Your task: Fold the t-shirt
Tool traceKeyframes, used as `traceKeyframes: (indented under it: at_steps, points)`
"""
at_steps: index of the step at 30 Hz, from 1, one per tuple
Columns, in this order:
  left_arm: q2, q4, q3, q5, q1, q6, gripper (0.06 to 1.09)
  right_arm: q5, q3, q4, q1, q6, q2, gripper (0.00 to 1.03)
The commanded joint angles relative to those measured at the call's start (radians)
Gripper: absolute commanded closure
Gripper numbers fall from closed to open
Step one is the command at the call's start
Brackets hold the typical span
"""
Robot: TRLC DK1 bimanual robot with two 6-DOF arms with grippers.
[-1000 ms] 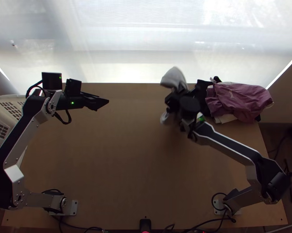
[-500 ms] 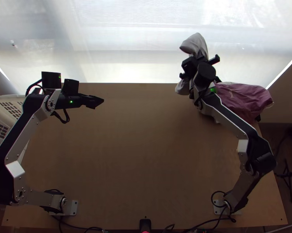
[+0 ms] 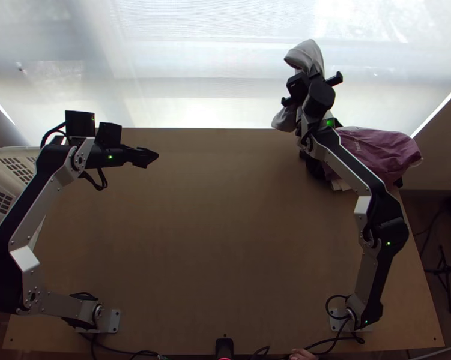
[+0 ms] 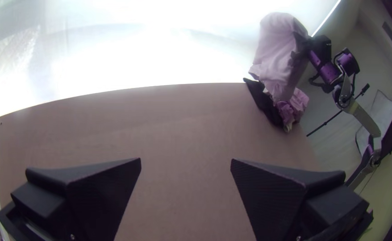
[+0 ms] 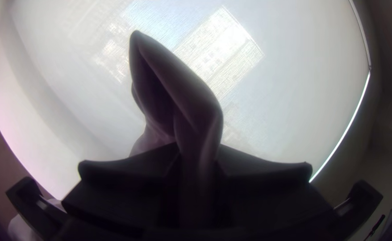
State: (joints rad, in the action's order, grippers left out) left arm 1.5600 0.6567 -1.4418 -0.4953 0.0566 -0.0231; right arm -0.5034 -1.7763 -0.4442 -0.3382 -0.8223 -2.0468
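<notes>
The right end effector (image 3: 312, 77) is positioned at the far edge of the desk (image 3: 225, 240), raised in front of a bright translucent window screen (image 3: 195, 90). In its own wrist view, the right end effector (image 5: 198, 157) is clamped on the light grey cloth t-shirt (image 3: 307, 53), with a narrow gathered strip of fabric between the two wide black fingers. One portion of the t-shirt projects beyond the fingertips as a doubled, pointed peak; another portion sits to the side of the same end effector. In the left wrist view, the t-shirt hangs as a long loose panel, its lower part in front of the clothing pile; contact with the pile cannot be determined. The pile comprises a crumpled mauve-pink cloth garment (image 3: 384, 155), a black cloth (image 3: 314, 168) and a cream cloth (image 3: 340, 185). It rests on the desk, below the right end effector and to its outer side. The left end effector (image 3: 153, 157) is located over the far left part of the desk, well apart from the t-shirt. Its wrist view shows the fingers of the left end effector (image 4: 185, 164) spread apart, with bare desk visible between them. A white plastic slatted basket (image 3: 0, 157) stands behind the left end effector, beside the desk's left edge.
</notes>
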Motion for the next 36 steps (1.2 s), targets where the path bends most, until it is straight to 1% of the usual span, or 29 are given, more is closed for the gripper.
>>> traceKeyframes:
  at_steps: [1, 3, 5, 7, 8, 9, 10, 11, 12, 14, 17, 18, 19, 20, 21, 22, 23, 25, 26, 28, 32, 35, 36]
  points:
    - [0.008, 0.0, -0.003, 0.004, -0.001, -0.003, 0.11, 0.008, -0.071, 0.007, 0.021, 0.023, -0.049, 1.0]
    - [0.003, 0.004, 0.003, 0.004, -0.001, -0.003, 0.11, 0.008, -0.061, 0.036, 0.042, 0.061, -0.027, 1.0]
    - [0.003, 0.004, 0.014, 0.004, 0.0, -0.008, 0.11, 0.008, -0.038, 0.09, 0.079, 0.132, 0.004, 1.0]
    - [0.005, 0.004, 0.021, 0.004, 0.002, -0.011, 0.11, 0.026, -0.025, 0.179, 0.125, 0.239, 0.028, 1.0]
    - [0.006, 0.003, 0.026, 0.006, 0.003, -0.015, 0.11, 0.048, -0.023, 0.249, 0.153, 0.31, 0.039, 1.0]
    - [0.009, 0.003, 0.031, 0.009, 0.008, -0.02, 0.11, 0.072, -0.017, 0.311, 0.186, 0.387, 0.051, 1.0]
    - [0.012, 0.003, 0.032, 0.02, 0.014, -0.021, 0.11, 0.095, -0.003, 0.348, 0.214, 0.44, 0.063, 1.0]
    - [0.017, 0.003, 0.031, 0.024, 0.022, -0.026, 0.11, 0.138, 0.009, 0.398, 0.249, 0.508, 0.074, 1.0]
    - [0.018, 0.003, 0.032, 0.029, 0.026, -0.028, 0.11, 0.189, 0.012, 0.466, 0.284, 0.588, 0.082, 1.0]
    - [0.023, 0.003, 0.032, 0.034, 0.035, -0.029, 0.11, 0.301, 0.04, 0.55, 0.36, 0.723, 0.1, 1.0]
    - [0.031, -0.002, 0.038, 0.066, 0.046, -0.04, 0.11, 0.493, 0.084, 0.634, 0.472, 0.873, 0.1, 1.0]
    - [0.031, -0.005, 0.04, 0.074, 0.048, -0.041, 0.11, 0.545, 0.107, 0.638, 0.51, 0.901, 0.097, 1.0]
    - [0.032, -0.009, 0.044, 0.078, 0.048, -0.041, 0.11, 0.626, 0.112, 0.645, 0.542, 0.92, 0.079, 1.0]
    - [0.031, -0.012, 0.047, 0.081, 0.048, -0.041, 0.11, 0.763, 0.098, 0.685, 0.587, 0.974, 0.051, 1.0]
    - [0.031, -0.012, 0.052, 0.083, 0.048, -0.041, 0.11, 0.858, 0.086, 0.71, 0.631, 1.043, 0.019, 1.0]
    - [0.031, -0.014, 0.057, 0.083, 0.048, -0.041, 0.11, 0.914, 0.089, 0.719, 0.671, 1.098, -0.001, 1.0]
    - [0.031, -0.016, 0.064, 0.084, 0.052, -0.041, 0.11, 0.944, 0.1, 0.719, 0.703, 1.128, -0.012, 1.0]
    - [0.028, -0.02, 0.077, 0.089, 0.068, -0.041, 0.11, 0.967, 0.135, 0.717, 0.755, 1.154, -0.013, 1.0]
    - [0.026, -0.02, 0.078, 0.1, 0.075, -0.044, 0.11, 0.993, 0.155, 0.716, 0.777, 1.163, -0.013, 1.0]
    - [0.025, -0.02, 0.08, 0.112, 0.091, -0.051, 0.11, 1.014, 0.193, 0.71, 0.803, 1.178, -0.006, 1.0]
    - [0.023, -0.022, 0.08, 0.115, 0.101, -0.051, 0.11, 1.1, 0.27, 0.677, 0.837, 1.273, 0.02, 1.0]
    - [0.017, -0.022, 0.081, 0.121, 0.111, -0.054, 0.11, 1.102, 0.324, 0.65, 0.844, 1.278, 0.07, 1.0]
    - [0.015, -0.022, 0.081, 0.123, 0.112, -0.054, 0.11, 1.102, 0.339, 0.65, 0.846, 1.278, 0.085, 0.94]
